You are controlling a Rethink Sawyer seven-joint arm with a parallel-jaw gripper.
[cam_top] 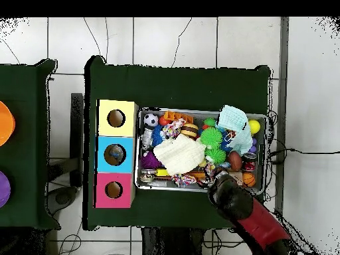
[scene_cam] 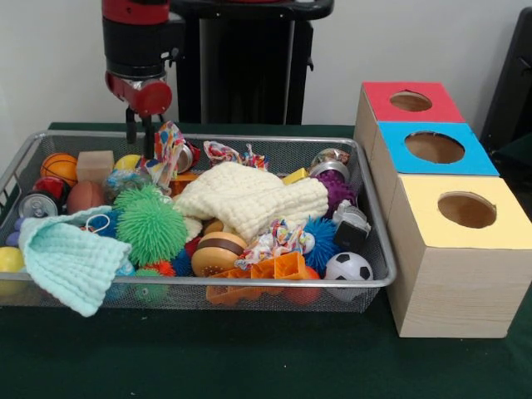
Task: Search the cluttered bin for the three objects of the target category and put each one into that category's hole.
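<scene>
Front view showed a green table (scene_cam: pixel 249 366) carrying a wire mesh bin (scene_cam: pixel 378 278) across the left and centre of the frame and three wooden boxes along the right. The yellow-topped box (scene_cam: pixel 432 249) stood lowest in the frame, the blue-topped box (scene_cam: pixel 465 162) above it, and the red-topped box (scene_cam: pixel 391 112) at the upper right; each had one round hole in its top. The red and black arm (scene_cam: pixel 137 50) descended at the upper left, and its gripper (scene_cam: pixel 140 133) hung over the bin's upper left corner with the two fingers set narrowly apart, holding nothing. Inside the bin, a cream knitted cloth (scene_cam: pixel 258 199) lay at centre, a mint cloth (scene_cam: pixel 71 262) draped over the lower left rim, and a green spiky ball (scene_cam: pixel 150 229) sat between them. Smaller items included a soccer ball (scene_cam: pixel 347 268) at the lower right, a basketball (scene_cam: pixel 58 166) at the upper left, and an orange plastic piece (scene_cam: pixel 278 268) at the lower centre. The target category could not be determined.
</scene>
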